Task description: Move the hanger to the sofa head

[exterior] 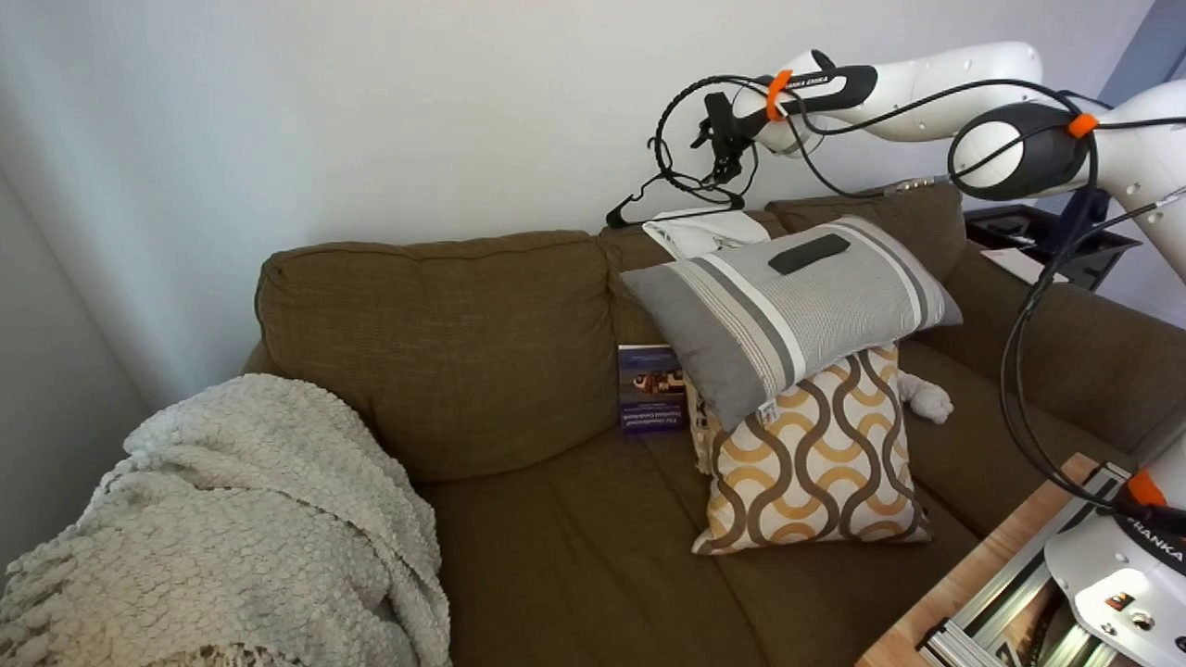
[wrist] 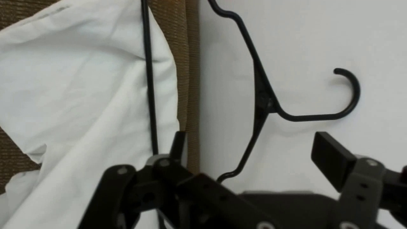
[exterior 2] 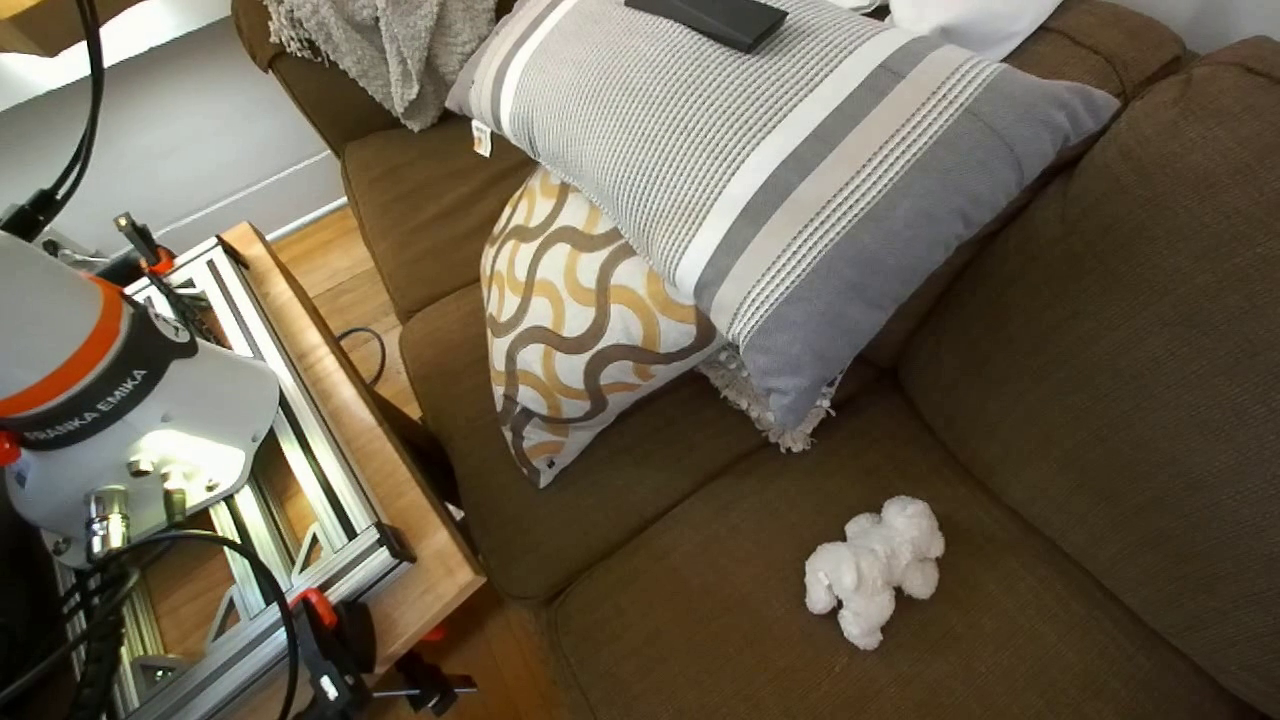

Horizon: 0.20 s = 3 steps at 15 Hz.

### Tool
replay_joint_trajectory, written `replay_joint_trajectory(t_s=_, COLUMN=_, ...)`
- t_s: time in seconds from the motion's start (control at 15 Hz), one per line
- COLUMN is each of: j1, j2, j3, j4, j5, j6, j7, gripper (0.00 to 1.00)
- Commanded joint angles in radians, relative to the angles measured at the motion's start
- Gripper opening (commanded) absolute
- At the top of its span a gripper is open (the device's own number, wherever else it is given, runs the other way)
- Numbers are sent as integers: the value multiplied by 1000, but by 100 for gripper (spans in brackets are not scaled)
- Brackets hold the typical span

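The thin black hanger (exterior: 615, 219) stands upright at the sofa head (exterior: 519, 245), near the wall, in an exterior view. In the wrist view the hanger (wrist: 262, 100) has its hook against the white wall and its lower bar across a white cloth. The sofa head (wrist: 192, 95) shows there as a brown strip. My gripper (exterior: 704, 159) is above the sofa head, close to the hanger. In the wrist view my gripper (wrist: 252, 152) has its fingers wide apart with nothing between the pads. Its left finger hides part of the hanger's lower end. Contact is unclear.
The white cloth (exterior: 709, 232) lies over the backrest. A grey striped pillow (exterior: 825, 296) with a black object (exterior: 809, 253) on it rests on a patterned pillow (exterior: 806, 454). A cream blanket (exterior: 250, 519), a book (exterior: 651, 389) and a white plush toy (exterior 2: 875, 570) are on the sofa.
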Motion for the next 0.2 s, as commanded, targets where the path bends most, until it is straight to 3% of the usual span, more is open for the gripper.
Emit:
replay_joint_trajectory(t_s=0.0, j1=-56, j2=-163, j3=138, j4=-237, j5=32, j6=187, j7=-249, gripper=100)
replay_joint_trajectory(t_s=0.07, j1=-77, j2=-189, j3=191, j4=-278, j5=53, j6=268, j7=-315, gripper=100)
replay_joint_trajectory(t_s=0.13, j1=-21, j2=-91, j3=81, j4=-118, j5=43, j6=170, j7=-205, gripper=100)
